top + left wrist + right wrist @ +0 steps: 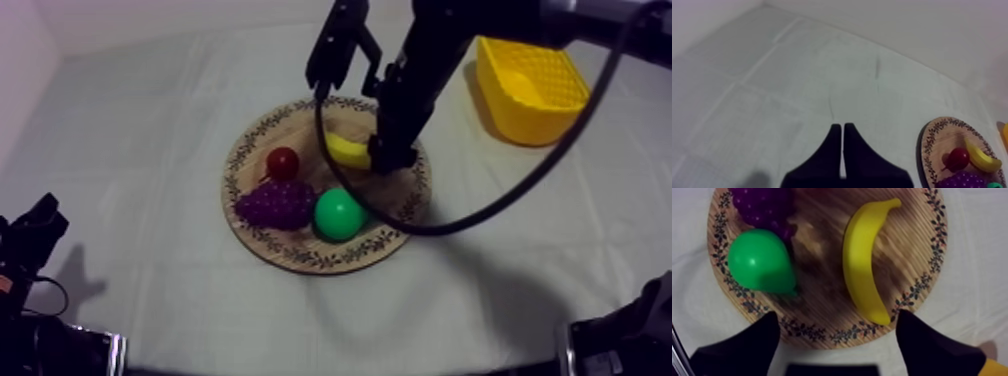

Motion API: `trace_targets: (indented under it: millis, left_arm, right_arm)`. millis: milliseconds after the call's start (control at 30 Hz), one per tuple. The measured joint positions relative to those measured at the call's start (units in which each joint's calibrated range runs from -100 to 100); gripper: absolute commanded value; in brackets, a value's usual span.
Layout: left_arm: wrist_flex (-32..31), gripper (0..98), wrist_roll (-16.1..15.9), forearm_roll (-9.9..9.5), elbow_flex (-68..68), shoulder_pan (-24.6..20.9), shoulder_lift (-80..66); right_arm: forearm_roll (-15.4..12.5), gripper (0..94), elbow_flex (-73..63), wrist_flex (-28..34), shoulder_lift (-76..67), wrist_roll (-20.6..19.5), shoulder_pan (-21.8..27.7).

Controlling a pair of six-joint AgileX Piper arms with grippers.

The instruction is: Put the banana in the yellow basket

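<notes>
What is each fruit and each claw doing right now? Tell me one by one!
banana: lying on the board, not held
pear: lying on the board
grapes: lying on the board
small red fruit: on the board
board: lying flat, four fruits on it
basket: upright, looks empty
left gripper: shut, holding nothing
right gripper: open, over the banana

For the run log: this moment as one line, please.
right gripper open over banana on wooden board | left gripper shut, parked | yellow basket without banana
</notes>
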Motion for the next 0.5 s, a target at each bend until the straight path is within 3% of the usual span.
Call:
trace_targets:
  millis: [500]
  left_arm:
    - [0.00,0.1,0.00,0.00,0.00,0.00,0.00]
  right_arm:
    - [-0.09,62.5,-12.96,-1.96,16.30,0.95,0.71]
